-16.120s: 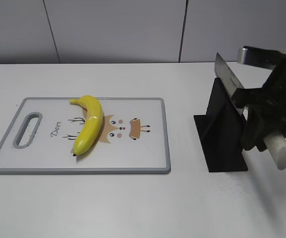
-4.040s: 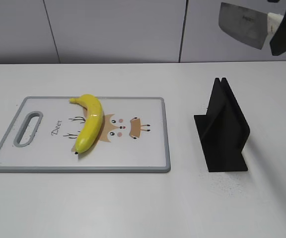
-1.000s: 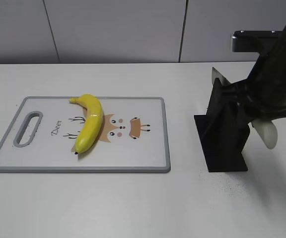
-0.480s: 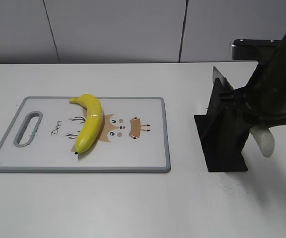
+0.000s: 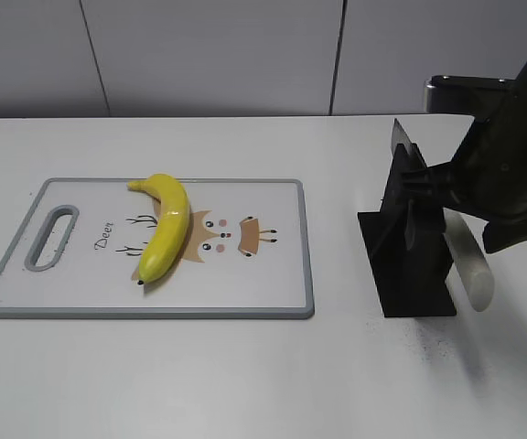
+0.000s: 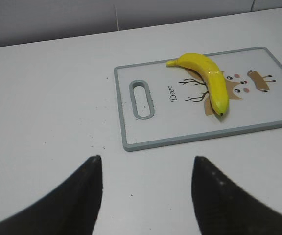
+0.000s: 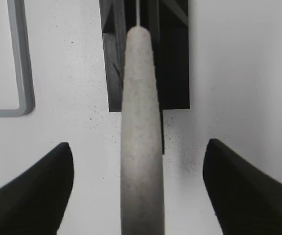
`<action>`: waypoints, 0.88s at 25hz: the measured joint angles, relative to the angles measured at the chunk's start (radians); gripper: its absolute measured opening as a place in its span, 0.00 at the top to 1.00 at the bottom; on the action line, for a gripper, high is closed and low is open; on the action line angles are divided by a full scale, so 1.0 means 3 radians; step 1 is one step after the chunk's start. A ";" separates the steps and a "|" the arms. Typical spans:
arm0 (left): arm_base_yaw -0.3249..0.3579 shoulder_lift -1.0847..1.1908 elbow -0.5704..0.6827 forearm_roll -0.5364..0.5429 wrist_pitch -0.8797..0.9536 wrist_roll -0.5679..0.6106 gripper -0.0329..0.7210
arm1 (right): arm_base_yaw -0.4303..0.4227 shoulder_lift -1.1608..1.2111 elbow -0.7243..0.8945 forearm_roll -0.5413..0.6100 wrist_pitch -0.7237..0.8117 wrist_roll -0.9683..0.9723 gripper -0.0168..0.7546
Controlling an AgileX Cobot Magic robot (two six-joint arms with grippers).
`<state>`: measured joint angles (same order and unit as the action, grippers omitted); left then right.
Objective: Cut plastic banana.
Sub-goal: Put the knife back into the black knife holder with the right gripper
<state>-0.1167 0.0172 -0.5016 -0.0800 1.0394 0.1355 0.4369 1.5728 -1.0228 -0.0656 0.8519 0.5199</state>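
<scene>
Lying on the cutting board (image 5: pixel 245 283), the plastic banana (image 5: pixel 164 227) curves across the printed deer in the exterior view, left of the board's middle. Well right of the board on the white table (image 5: pixel 245 375), a black knife stand (image 5: pixel 410 247) holds a knife (image 5: pixel 465 261), its pale handle jutting out on the stand's near right side; the right end effector (image 5: pixel 506 187) hangs just over the stand, its jaws hidden there.

From the left wrist, the left end effector (image 6: pixel 146 188) stands wide apart and empty near the board's handle slot, with the banana (image 6: pixel 207 81) beyond.

From the right wrist, the right end effector's fingers (image 7: pixel 33 191) spread wide, clear of the knife handle (image 7: pixel 141 147) running between them into the stand (image 7: pixel 173 58).
</scene>
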 joint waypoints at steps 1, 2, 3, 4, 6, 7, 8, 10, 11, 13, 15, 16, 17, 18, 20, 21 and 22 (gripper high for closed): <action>0.0000 0.0000 0.0000 0.0000 0.0000 0.0000 0.21 | 0.0000 0.0000 0.0000 0.0000 0.0000 0.0000 0.14; 0.0000 0.0000 0.0000 0.0000 0.0000 0.0000 0.21 | 0.0000 0.0000 0.0000 0.0000 0.0000 0.0000 0.14; 0.0000 0.0000 0.0000 0.0000 0.0000 0.0000 0.21 | 0.0000 -0.0003 0.0000 0.0003 0.0000 0.0005 0.14; 0.0000 0.0000 0.0000 0.0000 0.0000 0.0000 0.21 | 0.0000 -0.0022 0.0000 0.0007 0.0000 0.0005 0.14; 0.0000 0.0000 0.0000 0.0000 0.0000 0.0000 0.21 | 0.0000 -0.0101 0.0000 0.0007 0.0003 0.0005 0.14; 0.0000 0.0000 0.0000 0.0000 0.0000 0.0000 0.21 | 0.0000 -0.0154 0.0000 0.0007 0.0003 0.0002 0.14; 0.0000 0.0000 0.0000 0.0000 0.0000 0.0000 0.21 | 0.0000 -0.0228 0.0000 0.0007 0.0006 -0.0016 0.15; 0.0000 0.0000 0.0000 0.0000 0.0000 0.0000 0.21 | 0.0000 -0.0394 0.0000 0.0013 0.0006 -0.0073 0.16; 0.0000 0.0000 0.0000 0.0000 0.0000 0.0000 0.21 | 0.0000 -0.0517 0.0000 0.0024 0.0009 -0.0121 0.17; 0.0000 0.0000 0.0000 0.0000 0.0000 0.0000 0.21 | 0.0000 -0.0728 0.0000 0.0032 0.0013 -0.0206 0.19; 0.0000 0.0000 0.0000 0.0000 0.0000 0.0000 0.21 | 0.0000 -0.0959 0.0000 0.0032 0.0034 -0.0280 0.20; 0.0000 0.0000 0.0000 0.0000 0.0000 0.0000 0.21 | 0.0000 -0.1055 0.0000 0.0033 0.0065 -0.0316 0.21; 0.0000 0.0000 0.0000 0.0000 0.0000 0.0000 0.21 | 0.0000 -0.1147 0.0000 0.0033 0.0106 -0.0353 0.21; 0.0000 0.0000 0.0000 0.0000 0.0000 0.0000 0.21 | 0.0000 -0.1271 0.0000 0.0033 0.0153 -0.0412 0.21; 0.0000 0.0000 0.0000 0.0000 0.0000 0.0000 0.21 | 0.0000 -0.1436 0.0000 0.0033 0.0259 -0.0584 0.22; 0.0000 0.0000 0.0000 0.0000 0.0000 0.0000 0.21 | 0.0000 -0.1545 0.0000 0.0033 0.0311 -0.0681 0.22; 0.0000 0.0000 0.0000 0.0000 0.0000 0.0000 0.21 | 0.0000 -0.1639 0.0000 0.0033 0.0344 -0.0823 0.23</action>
<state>-0.1167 0.0172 -0.5016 -0.0800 1.0394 0.1355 0.4369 1.0812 -1.0228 -0.0558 0.9550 0.2730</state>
